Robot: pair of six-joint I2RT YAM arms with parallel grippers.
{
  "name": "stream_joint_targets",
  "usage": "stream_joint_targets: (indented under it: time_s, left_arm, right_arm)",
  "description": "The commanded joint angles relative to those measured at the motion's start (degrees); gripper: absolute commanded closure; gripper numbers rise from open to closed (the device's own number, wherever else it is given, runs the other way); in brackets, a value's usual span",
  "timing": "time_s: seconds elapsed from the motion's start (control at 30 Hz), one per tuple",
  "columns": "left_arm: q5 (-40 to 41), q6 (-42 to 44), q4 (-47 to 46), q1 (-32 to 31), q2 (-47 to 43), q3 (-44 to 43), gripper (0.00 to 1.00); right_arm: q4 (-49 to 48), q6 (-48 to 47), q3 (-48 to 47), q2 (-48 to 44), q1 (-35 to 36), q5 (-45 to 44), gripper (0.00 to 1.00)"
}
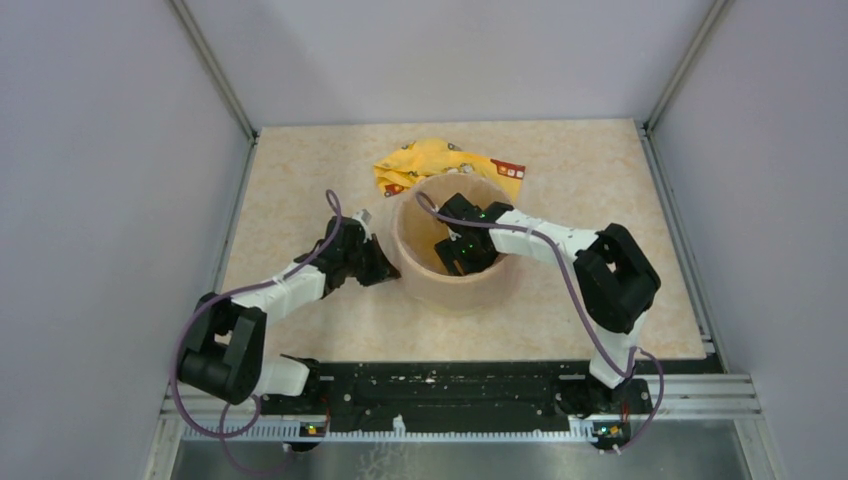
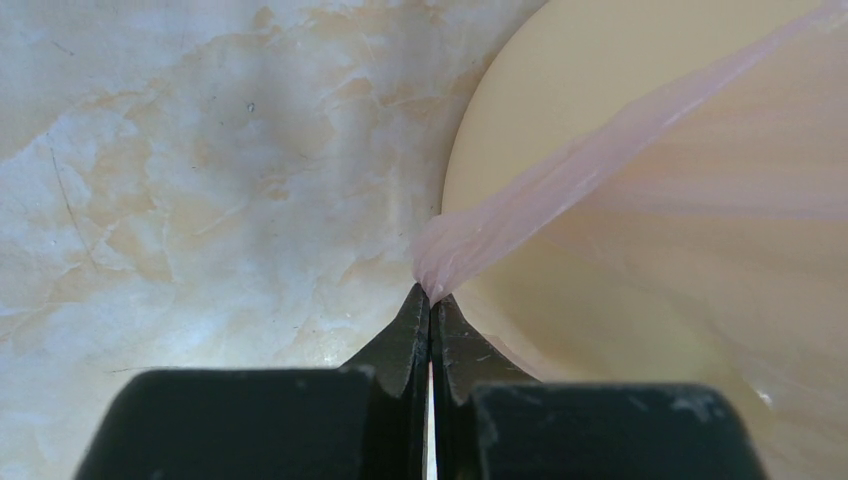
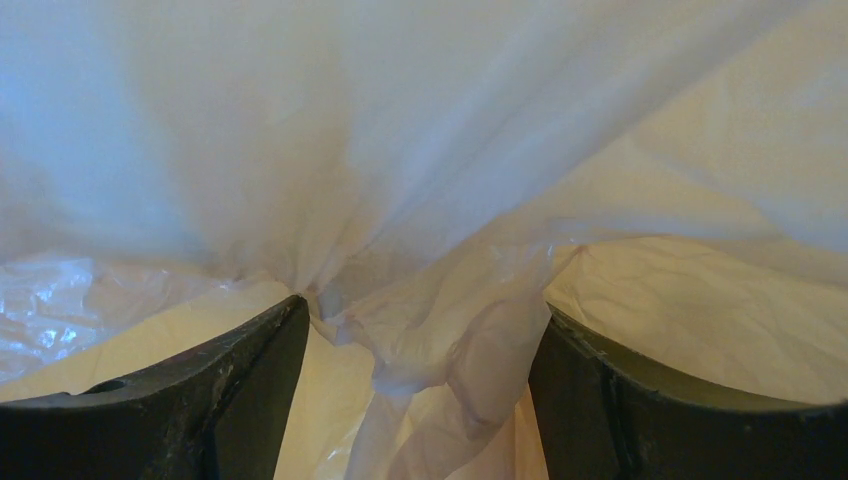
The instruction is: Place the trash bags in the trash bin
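1. My left gripper [image 2: 431, 298] is pinched tight on an edge of the pink bag [image 2: 560, 190], just beside the bin [image 1: 455, 295].
2. My right gripper [image 3: 425, 320] is down inside the bin, jaws wide, with bag folds between them.

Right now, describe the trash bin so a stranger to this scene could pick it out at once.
Look near the middle of the marbled table. The trash bin is the round, open-topped pale bucket that the right gripper dips into. Unlike the crumpled yellow wrapper lying behind it, it stands upright and hollow.
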State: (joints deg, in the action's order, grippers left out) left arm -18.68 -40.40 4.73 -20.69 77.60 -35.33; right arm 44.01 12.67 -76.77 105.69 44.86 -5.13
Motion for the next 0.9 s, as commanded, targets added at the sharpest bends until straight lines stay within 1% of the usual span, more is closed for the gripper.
stream_joint_targets:
  time_s: [0.0,0.6,0.87]
  left_arm:
    - [-0.8,0.1,-2.3,-0.2,-2.1,0.4,0.97]
    - [-0.1,0.7,0.0,-0.4,-3.6,-0.5,0.89]
    - [0.4,1.1,0.6,-0.3,-4.2,-0.5,0.88]
  right_arm:
    - [-4.2,1.5,2.4,0.8,0.4,-1.7,0.23]
    - [-8.9,2.7,6.1,3.3,0.5,-0.6,0.18]
    - [-10.2,3.0,7.7,4.7,0.5,-0.8,0.18]
